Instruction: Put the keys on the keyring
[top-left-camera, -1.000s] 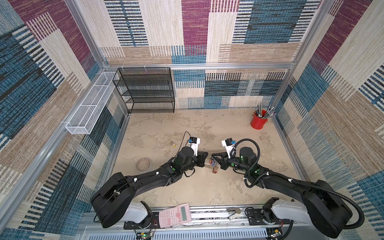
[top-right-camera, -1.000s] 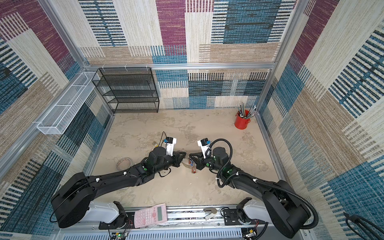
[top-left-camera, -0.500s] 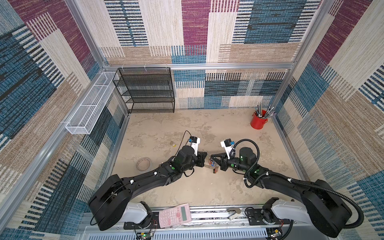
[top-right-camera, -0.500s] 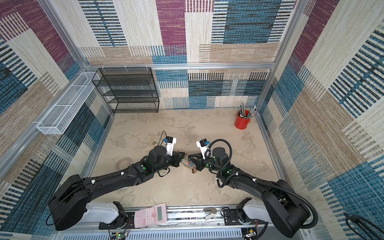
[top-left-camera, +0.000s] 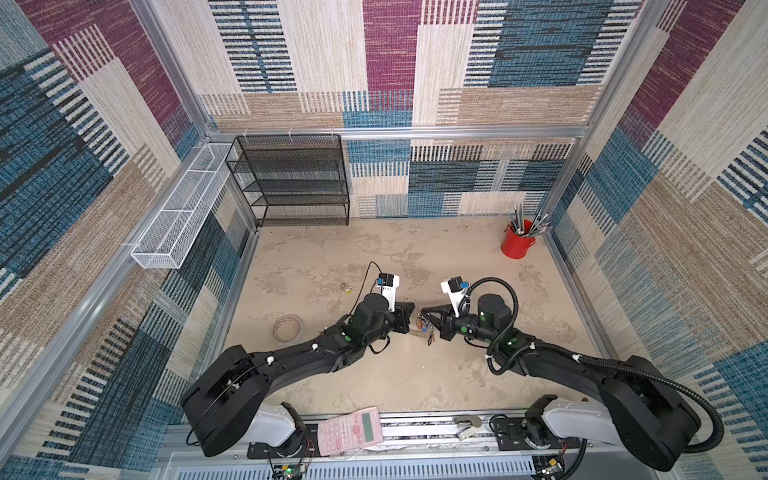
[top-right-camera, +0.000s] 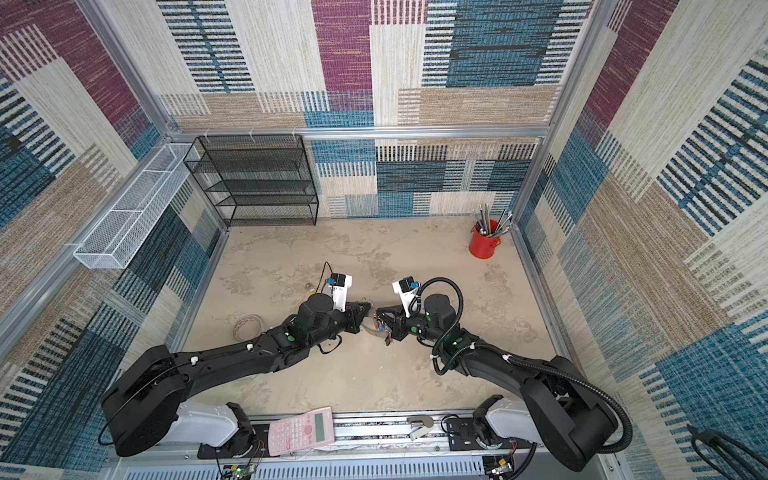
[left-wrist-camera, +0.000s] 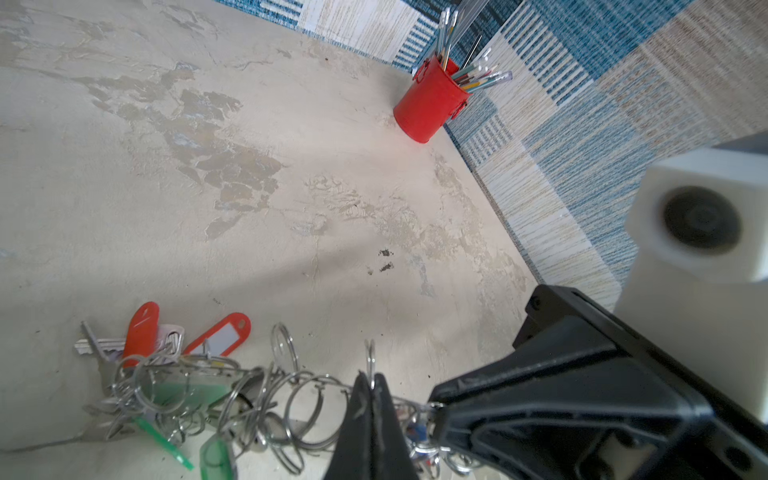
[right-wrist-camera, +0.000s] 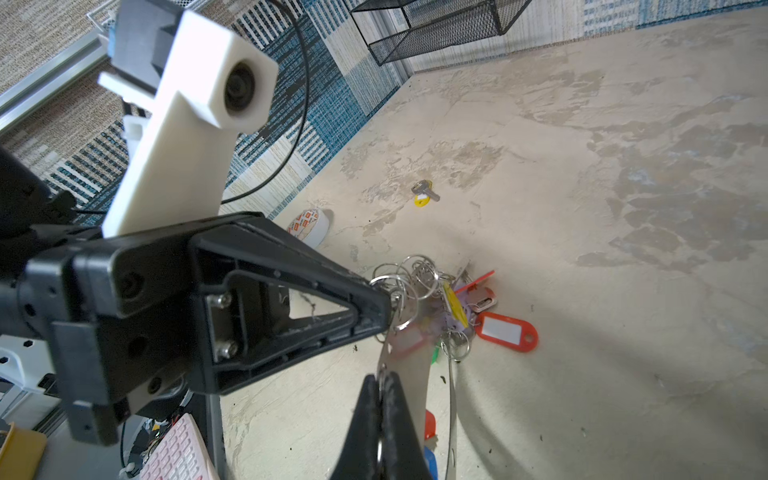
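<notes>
Both arms are stretching forward and low, angling inward so that the left gripper (top-left-camera: 409, 318) and the right gripper (top-left-camera: 423, 312) are meeting almost tip to tip in the middle. Both wrists are lying close to level, and each gripper's jaws are pressing tightly together, each pinching a part of the keyring (right-wrist-camera: 419, 374).

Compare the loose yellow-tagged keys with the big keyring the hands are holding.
The keys are a tiny set with one yellow tag; the keyring is a large grey band crowded with rings, keys and red, green and blue tags. The keys lie alone on the table, untouched; the keyring is pinched by the left hand and right hand. Both carry silver keys.
</notes>
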